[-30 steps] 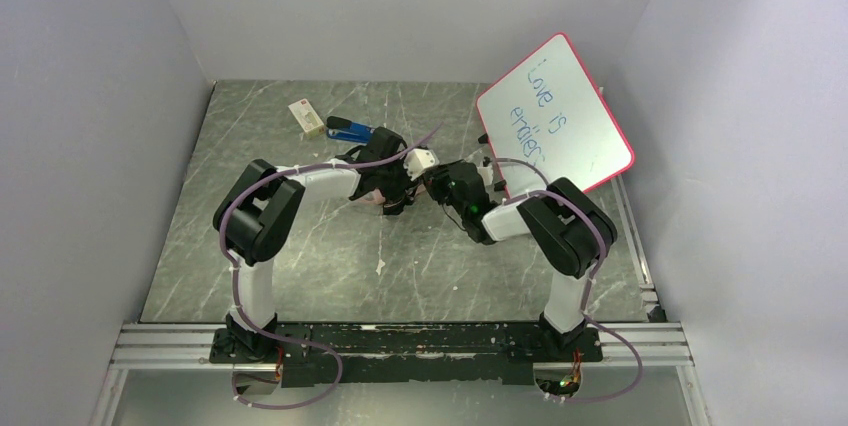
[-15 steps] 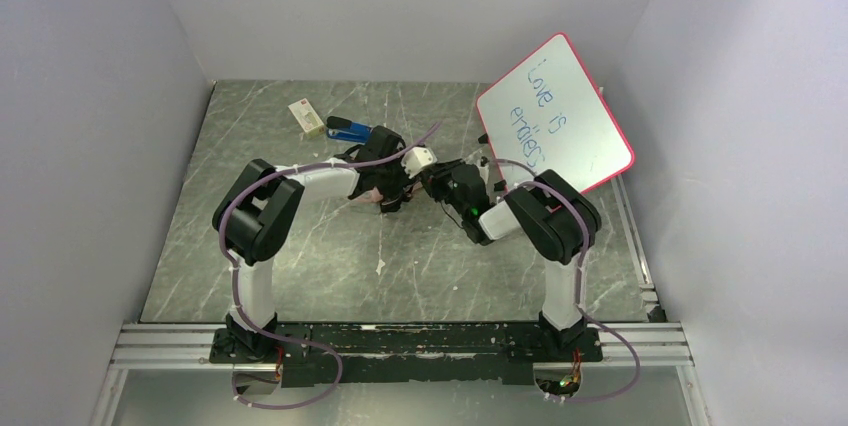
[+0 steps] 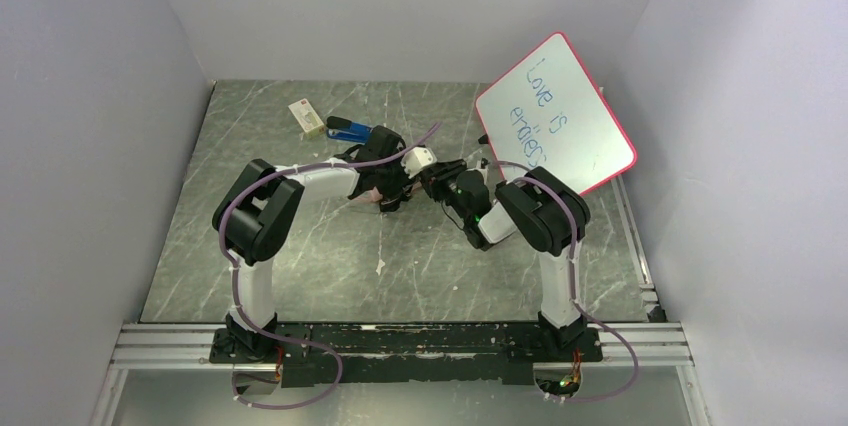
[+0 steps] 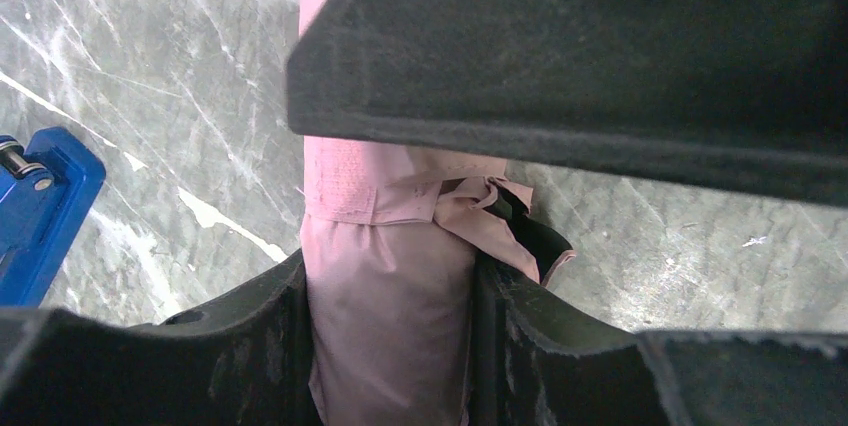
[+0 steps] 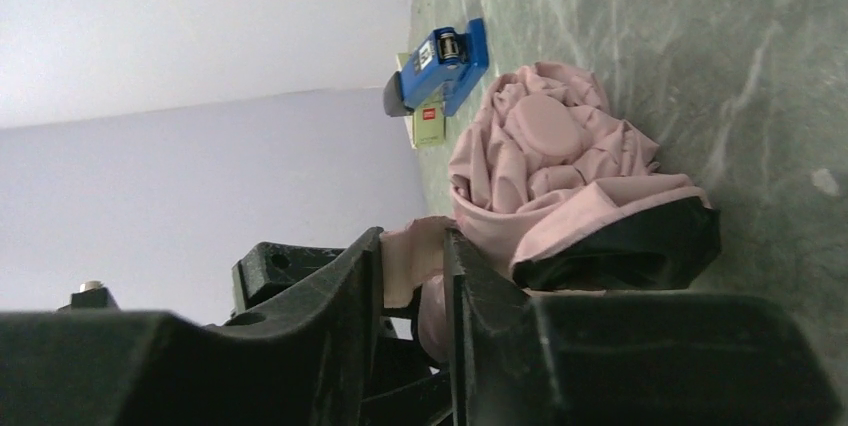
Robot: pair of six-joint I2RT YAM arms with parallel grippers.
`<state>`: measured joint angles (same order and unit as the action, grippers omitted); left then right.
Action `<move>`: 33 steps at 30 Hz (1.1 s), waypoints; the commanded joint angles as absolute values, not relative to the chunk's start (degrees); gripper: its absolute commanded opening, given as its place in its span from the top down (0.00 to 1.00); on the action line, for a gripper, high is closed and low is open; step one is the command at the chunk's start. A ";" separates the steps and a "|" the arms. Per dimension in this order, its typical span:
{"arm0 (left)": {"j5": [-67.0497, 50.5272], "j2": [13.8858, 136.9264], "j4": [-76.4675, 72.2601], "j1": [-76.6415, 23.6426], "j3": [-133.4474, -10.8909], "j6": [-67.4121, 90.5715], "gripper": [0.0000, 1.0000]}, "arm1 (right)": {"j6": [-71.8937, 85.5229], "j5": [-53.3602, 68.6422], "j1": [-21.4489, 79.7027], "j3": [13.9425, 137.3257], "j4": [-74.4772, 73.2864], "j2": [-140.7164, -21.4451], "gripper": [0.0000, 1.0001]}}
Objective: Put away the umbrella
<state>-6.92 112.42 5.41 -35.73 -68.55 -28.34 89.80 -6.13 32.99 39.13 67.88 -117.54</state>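
The right arm (image 3: 545, 211) has swung its elbow toward 9 o'clock, maybe to pull the wrap tight, and now both arms bend low over the middle of the table (image 3: 300, 266), the right gripper (image 5: 412, 276) part open around a pink flap and the left gripper (image 4: 390, 296) squeezing the rolled umbrella (image 4: 385, 346), at 5 o'clock from the blue tool (image 3: 352, 129).

You are looking into a robot laboratory cell, not a home or a shop. Plain white walls (image 3: 90, 146) close the marble-patterned table (image 3: 300, 256) on the left, far and right sides, like a test booth. At the near edge an aluminium rail (image 3: 160, 346) carries the left arm (image 3: 262, 214) and the right arm (image 3: 552, 218), bolted side by side, with purple cables (image 3: 226, 218) hanging loose. A whiteboard (image 3: 570, 116) with handwriting leans at the far right.
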 commanded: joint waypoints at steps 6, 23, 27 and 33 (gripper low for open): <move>-5.35 116.54 17.05 -36.39 -65.13 -32.08 0.95 | 89.22 -6.71 31.51 39.61 73.04 -119.34 0.66; -5.45 116.54 16.94 -36.39 -65.01 -32.08 0.95 | 87.81 -5.38 31.60 42.15 62.88 -119.77 0.70; -5.45 116.54 17.05 -36.39 -65.30 -32.08 0.95 | 87.46 -5.09 31.57 43.41 61.16 -120.23 0.70; -5.55 116.61 17.22 -36.34 -65.34 -32.08 0.95 | 84.63 -5.67 31.58 44.80 57.31 -119.27 0.70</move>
<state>-6.83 112.40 5.45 -35.86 -68.55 -30.22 88.03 -5.34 31.88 44.29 63.29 -118.54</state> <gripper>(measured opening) 0.490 0.300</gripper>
